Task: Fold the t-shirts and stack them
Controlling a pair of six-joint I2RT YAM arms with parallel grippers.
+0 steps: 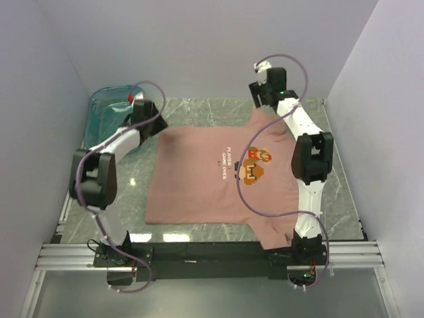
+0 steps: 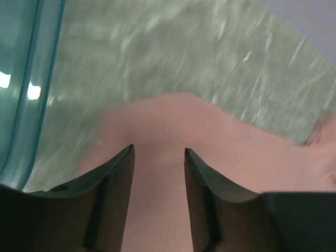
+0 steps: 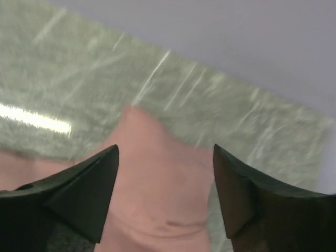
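Note:
One dusty-pink t-shirt lies spread flat on the marble table, print side up, with its collar toward the right. My left gripper hovers over the shirt's far left corner. In the left wrist view its fingers stand a little apart, with pink cloth showing below the gap and nothing between them. My right gripper is over the far right sleeve. The right wrist view shows its jaws wide apart above the sleeve, empty.
A translucent teal plastic bin stands at the far left corner, just beside the left gripper; its wall fills the left wrist view's left edge. White walls close in the table on three sides. The right arm's cable loops over the shirt's print.

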